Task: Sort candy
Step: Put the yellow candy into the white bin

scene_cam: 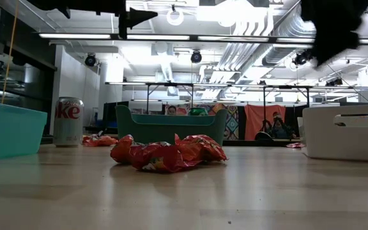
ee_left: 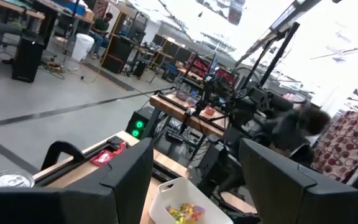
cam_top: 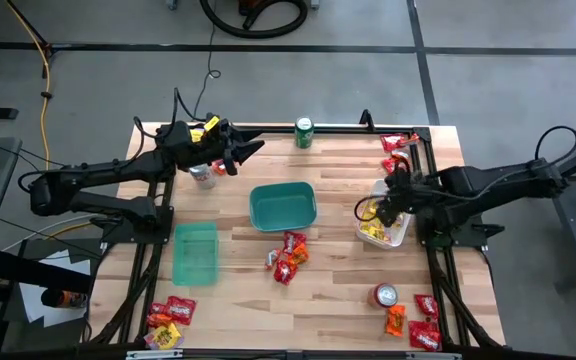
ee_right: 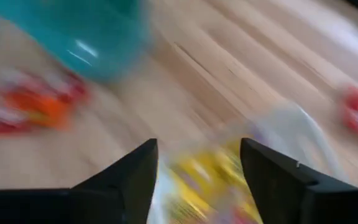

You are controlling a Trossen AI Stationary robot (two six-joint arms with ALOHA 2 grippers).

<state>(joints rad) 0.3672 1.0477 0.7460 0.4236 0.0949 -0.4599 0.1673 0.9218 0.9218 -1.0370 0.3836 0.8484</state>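
The candy is small shiny red, orange and yellow packets. A pile [cam_top: 288, 258] lies on the table near the middle, and also shows in the low view [scene_cam: 168, 154]. Yellow packets [cam_top: 376, 232] lie in the white bin [cam_top: 400, 236] at the right. My right gripper [cam_top: 381, 208] hangs open over that bin; in its blurred wrist view the yellow packets [ee_right: 197, 186] lie below its fingers [ee_right: 197, 155], which hold nothing I can see. My left gripper [cam_top: 253, 150] is open and empty, raised above the far left of the table, its fingers [ee_left: 194, 162] pointing right.
A teal bin [cam_top: 283, 206] stands mid-table and a light green bin [cam_top: 195, 250] at its near left. More candy lies near left [cam_top: 168, 320], near right [cam_top: 413, 322] and far right [cam_top: 398, 146]. There is a green can [cam_top: 304, 132], a silver can [cam_top: 202, 176] and a red-silver can [cam_top: 386, 295].
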